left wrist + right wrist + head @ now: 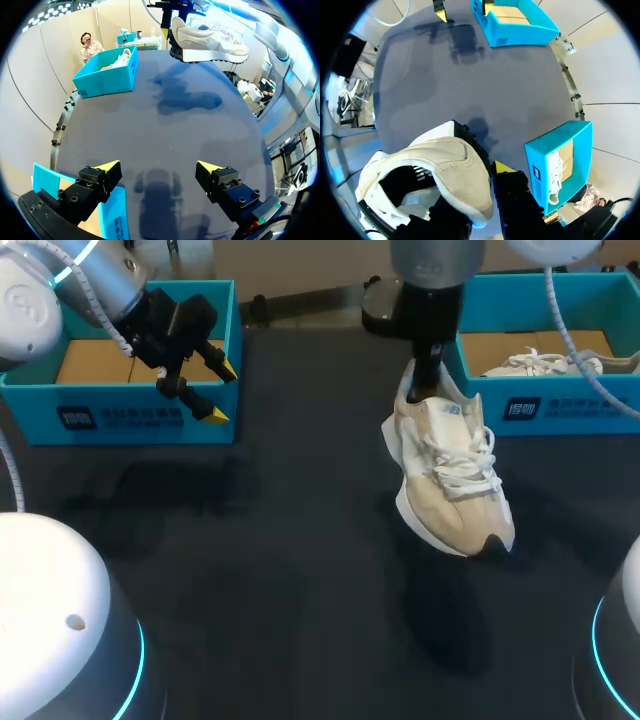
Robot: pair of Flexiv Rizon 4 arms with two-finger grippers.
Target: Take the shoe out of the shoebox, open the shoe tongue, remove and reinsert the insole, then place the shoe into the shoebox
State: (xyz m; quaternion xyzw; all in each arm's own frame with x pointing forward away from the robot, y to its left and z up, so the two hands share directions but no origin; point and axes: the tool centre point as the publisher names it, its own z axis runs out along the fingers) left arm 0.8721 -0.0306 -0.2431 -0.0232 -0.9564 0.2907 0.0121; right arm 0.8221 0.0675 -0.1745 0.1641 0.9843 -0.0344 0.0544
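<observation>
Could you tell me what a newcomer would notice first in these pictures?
A beige shoe hangs above the table, gripped at the heel by the right hand. A second shoe lies in the right box, while the left hand hovers open by the left box.

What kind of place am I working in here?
Likely a robotics test bench: a dark grey tabletop, two turquoise cardboard shoeboxes, and a beige suede sneaker held aloft.

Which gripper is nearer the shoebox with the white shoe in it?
Right. The right gripper, shut on the heel of the beige shoe, hangs just off the front corner of that shoebox. The left gripper is across the table, open, at the front of the other shoebox.
</observation>
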